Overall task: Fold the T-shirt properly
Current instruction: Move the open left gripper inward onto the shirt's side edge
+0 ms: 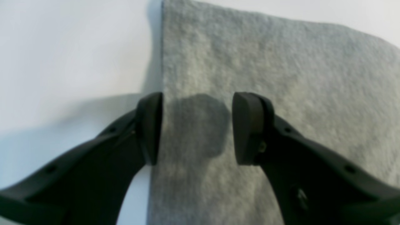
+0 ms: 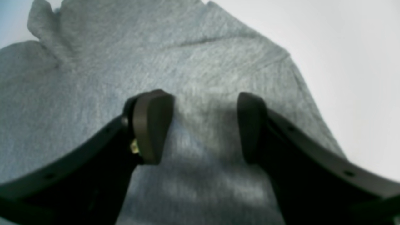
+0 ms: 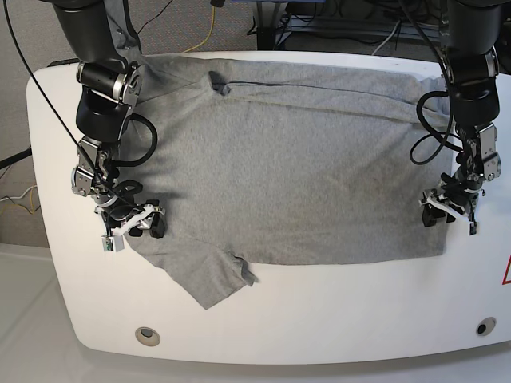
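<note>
While the T-shirt (image 3: 295,159) lies spread flat across the table (image 3: 335,311), both jaws are held apart and empty: left gripper (image 1: 197,128) at its 3 o'clock hem, right gripper (image 2: 204,128) at 9 o'clock. One layer only may be pinched, so the fold could skew.

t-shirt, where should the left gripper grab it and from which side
Probably the straight side edge of the T-shirt, coming from the bare table side. The open left gripper already straddles that flat edge, one finger off the cloth.
</note>
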You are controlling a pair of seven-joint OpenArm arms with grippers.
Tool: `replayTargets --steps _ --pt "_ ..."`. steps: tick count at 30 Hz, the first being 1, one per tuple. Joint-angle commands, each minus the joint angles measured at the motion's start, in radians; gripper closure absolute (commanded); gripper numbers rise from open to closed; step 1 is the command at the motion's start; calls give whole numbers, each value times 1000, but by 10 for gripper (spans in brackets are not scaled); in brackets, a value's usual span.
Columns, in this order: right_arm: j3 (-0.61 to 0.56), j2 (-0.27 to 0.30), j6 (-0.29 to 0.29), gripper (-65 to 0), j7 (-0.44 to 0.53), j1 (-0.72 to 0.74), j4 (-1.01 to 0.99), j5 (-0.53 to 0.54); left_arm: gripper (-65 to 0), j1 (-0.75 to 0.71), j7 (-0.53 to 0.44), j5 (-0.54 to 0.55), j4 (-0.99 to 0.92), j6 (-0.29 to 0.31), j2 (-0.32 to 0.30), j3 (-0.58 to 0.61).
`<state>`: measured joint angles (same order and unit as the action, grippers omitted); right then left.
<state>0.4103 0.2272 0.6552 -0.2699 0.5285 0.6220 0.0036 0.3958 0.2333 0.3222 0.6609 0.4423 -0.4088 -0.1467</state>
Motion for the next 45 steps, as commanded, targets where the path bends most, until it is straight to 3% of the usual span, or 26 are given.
replayTargets --steps 1,8,24,45 --pt "-7 5 8 -355 -15 24 13 -1 -320 14 -9 20 60 12 -4 -2" --pt "3 3 7 -355 -18 13 15 4 -320 -19 -4 20 106 -1 -2 -29" --pt "-2 3 11 -353 -1 12 13 -8 -321 14 -43 14 -39 -31 -19 -64" --pt "5 3 12 -356 26 44 6 -3 -322 21 -28 19 -15 -7 -6 -55"
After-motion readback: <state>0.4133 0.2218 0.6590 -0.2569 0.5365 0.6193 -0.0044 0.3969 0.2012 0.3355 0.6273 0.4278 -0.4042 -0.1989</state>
